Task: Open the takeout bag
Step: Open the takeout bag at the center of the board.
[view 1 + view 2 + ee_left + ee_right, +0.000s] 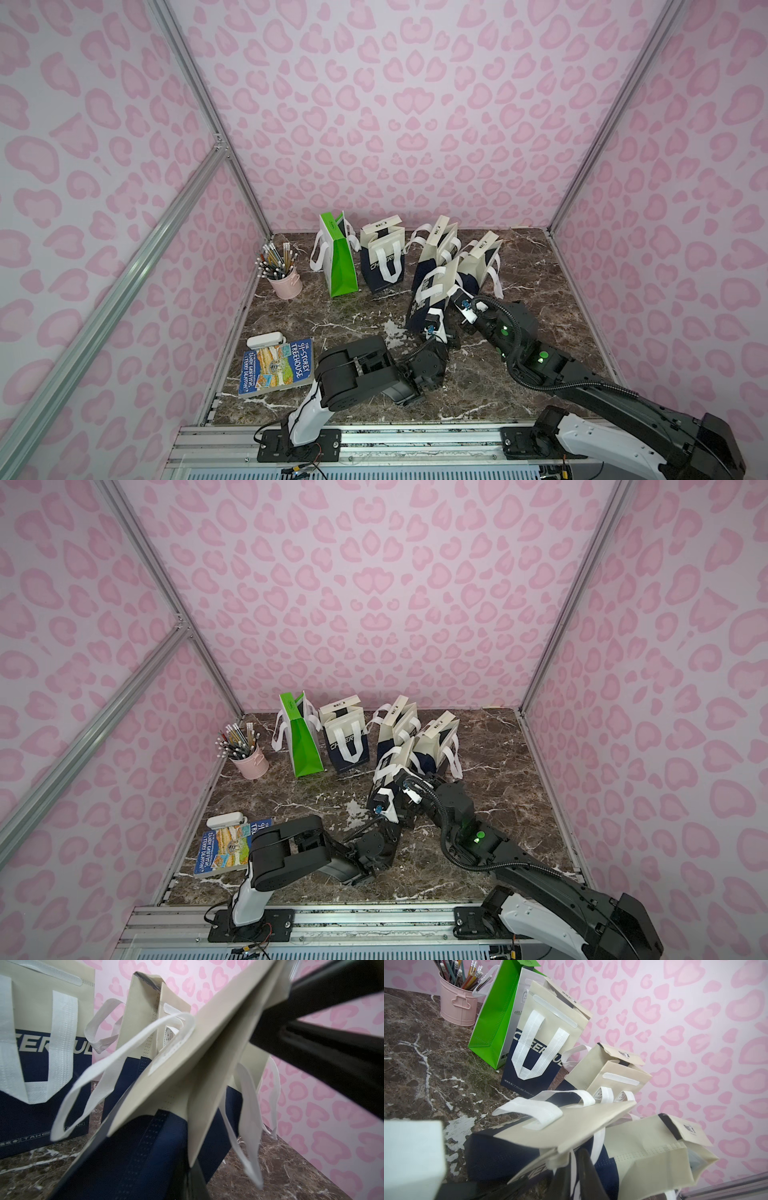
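Left gripper point(188, 1178): closed tight on the tilted takeout bag point(428, 286); right gripper: nearly shut, still closing on it.
This bag leans at the front of the navy-and-beige cluster, right of centre on the marble table point(332, 324). The upright bag point(542, 1043) beside it reads "CHEER…UL", its base strip "TAKE…". The green bag point(496, 1020) shows "COOL". The book point(276, 365) reads "THE 91-STOREY TREEHOUSE", Andy Griffiths, Terry Denton. The pink bucket point(286, 286) holds pencils point(275, 259).

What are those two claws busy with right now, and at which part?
The left pinches, and the right is still closing on, the tilted navy-and-beige bag at its beige top part: left gripper on a side fold, right gripper apparently beside a white handle strap.
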Robot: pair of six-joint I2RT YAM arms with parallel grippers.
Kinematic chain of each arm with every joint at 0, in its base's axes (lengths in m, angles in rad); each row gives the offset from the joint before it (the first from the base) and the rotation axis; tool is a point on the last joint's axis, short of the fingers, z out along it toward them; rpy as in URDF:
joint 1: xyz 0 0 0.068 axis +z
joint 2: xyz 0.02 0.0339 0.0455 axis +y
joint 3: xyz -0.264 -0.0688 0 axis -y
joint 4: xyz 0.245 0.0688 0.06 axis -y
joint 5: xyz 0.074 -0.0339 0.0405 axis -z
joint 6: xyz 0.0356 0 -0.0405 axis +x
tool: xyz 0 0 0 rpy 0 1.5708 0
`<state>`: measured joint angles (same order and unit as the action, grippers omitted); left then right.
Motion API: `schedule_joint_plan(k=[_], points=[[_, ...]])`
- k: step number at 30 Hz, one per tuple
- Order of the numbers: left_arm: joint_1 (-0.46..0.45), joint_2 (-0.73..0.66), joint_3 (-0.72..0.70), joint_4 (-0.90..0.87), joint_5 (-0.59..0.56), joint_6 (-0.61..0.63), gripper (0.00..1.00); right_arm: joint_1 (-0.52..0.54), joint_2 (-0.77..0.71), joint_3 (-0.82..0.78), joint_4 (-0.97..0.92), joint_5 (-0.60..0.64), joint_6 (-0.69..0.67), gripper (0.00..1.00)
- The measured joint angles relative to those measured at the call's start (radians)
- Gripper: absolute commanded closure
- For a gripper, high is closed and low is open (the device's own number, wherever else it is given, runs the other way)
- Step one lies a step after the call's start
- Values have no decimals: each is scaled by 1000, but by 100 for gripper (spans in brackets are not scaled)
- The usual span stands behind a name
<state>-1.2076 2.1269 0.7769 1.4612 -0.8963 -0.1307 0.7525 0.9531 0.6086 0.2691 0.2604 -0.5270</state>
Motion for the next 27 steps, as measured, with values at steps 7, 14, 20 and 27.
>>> schedule_joint_plan(k=[7, 14, 20, 27], points=[[0, -6, -13, 0, -2, -1, 96, 2, 29, 15, 63, 19, 6, 100], [-2, -29, -37, -1, -10, -8, 96, 2, 58, 117, 60, 86, -5, 100], [-2, -41, -46, -6, -28, -28, 96, 2, 65, 175, -51, 122, -23, 96], [-3, -43, -41, -14, -28, -31, 96, 0, -25, 63, -127, 42, -14, 38]])
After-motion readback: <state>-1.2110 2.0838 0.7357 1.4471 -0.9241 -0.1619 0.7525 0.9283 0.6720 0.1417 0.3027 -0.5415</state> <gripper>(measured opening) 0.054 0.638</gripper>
